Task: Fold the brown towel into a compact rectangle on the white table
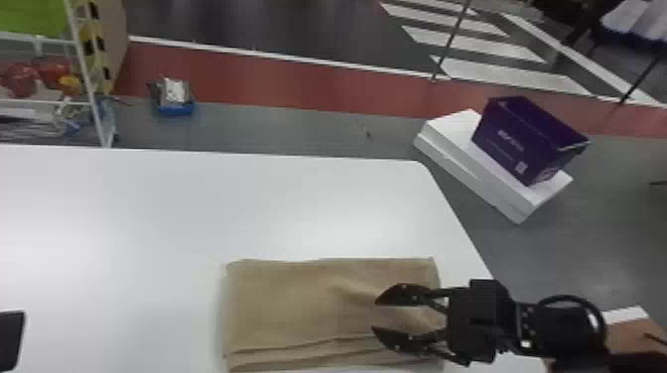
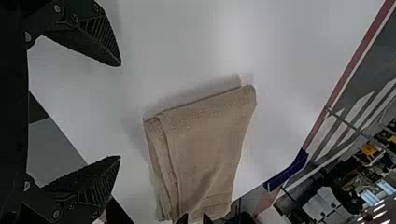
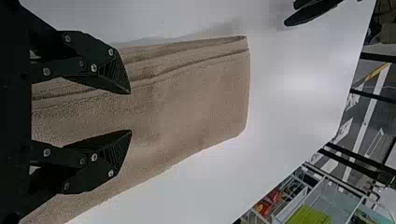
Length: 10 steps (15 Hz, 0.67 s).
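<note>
My right gripper (image 1: 374, 317) is over the right part of the brown towel (image 1: 298, 307), which lies folded in layers at the table's near edge. In the right wrist view that gripper (image 3: 131, 112) stands open above the towel (image 3: 196, 102), with no cloth between its fingers. At the head view's lower left edge is a dark part of my left gripper (image 1: 11, 340). The left wrist view has the left gripper (image 2: 121, 112) open over bare tabletop, apart from the towel (image 2: 205, 144).
The white table (image 1: 198, 208) extends left and beyond the towel, with its right edge close to the right arm. On the floor past that edge, a purple box (image 1: 528, 139) rests on white slabs (image 1: 466, 168). A wire rack (image 1: 84, 74) stands behind at the left.
</note>
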Available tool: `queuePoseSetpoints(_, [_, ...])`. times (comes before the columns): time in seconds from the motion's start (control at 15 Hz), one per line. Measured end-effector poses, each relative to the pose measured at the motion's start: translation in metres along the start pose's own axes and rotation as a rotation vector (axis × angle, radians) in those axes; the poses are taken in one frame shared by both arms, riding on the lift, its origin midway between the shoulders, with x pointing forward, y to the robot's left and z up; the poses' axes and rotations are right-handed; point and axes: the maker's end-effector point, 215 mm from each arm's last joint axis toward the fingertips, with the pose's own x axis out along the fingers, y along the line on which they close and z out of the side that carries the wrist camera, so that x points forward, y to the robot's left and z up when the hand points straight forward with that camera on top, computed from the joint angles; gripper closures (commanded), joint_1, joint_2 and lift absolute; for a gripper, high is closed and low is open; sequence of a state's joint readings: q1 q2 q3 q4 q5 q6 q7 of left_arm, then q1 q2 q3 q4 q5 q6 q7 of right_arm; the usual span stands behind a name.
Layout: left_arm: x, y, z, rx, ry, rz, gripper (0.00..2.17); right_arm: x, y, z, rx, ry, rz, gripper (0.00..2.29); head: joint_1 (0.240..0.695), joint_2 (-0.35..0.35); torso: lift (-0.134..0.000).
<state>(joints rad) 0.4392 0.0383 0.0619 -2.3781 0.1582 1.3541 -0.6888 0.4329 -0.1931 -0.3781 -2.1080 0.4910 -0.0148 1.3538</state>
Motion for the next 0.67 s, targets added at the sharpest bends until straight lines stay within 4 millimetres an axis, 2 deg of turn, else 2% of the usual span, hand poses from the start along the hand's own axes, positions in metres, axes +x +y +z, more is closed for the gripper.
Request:
queuePoseSetpoints(0.2, [0.000,-0.002,-0.001,0.000,0.004,-0.003,0.21,0.012,0.009,0.003,0.009,0.005,0.037,0.70,0.695,-0.287,-0.123])
queuePoseSetpoints(0.67, [0.001,-0.001,0.000,0.001,0.003,-0.003,0.21,0.048,0.029,-0.004,0.022,0.052,0.120,0.70,0.695,-0.249,-0.123])
